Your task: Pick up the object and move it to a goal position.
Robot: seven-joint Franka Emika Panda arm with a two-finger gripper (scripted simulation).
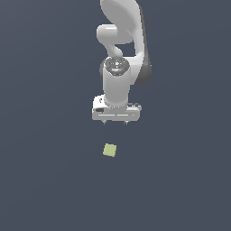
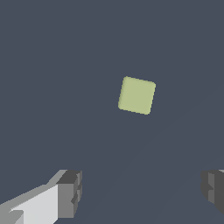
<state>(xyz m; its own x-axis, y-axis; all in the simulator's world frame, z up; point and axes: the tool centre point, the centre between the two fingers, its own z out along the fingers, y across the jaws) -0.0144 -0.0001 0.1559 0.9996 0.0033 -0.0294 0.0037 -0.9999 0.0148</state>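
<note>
The object is a small pale yellow-green cube lying on the dark grey floor, a little rotated. In the wrist view the cube lies apart from the fingers, not between them. My white gripper hangs from the arm above and behind the cube, clear of it. Its jaws stand wide apart and hold nothing. One grey fingertip and the other show in the wrist view, with the gripper's middle over bare floor.
The white arm rises behind the gripper toward the top of the exterior view. The plain dark grey floor fills the rest of both views.
</note>
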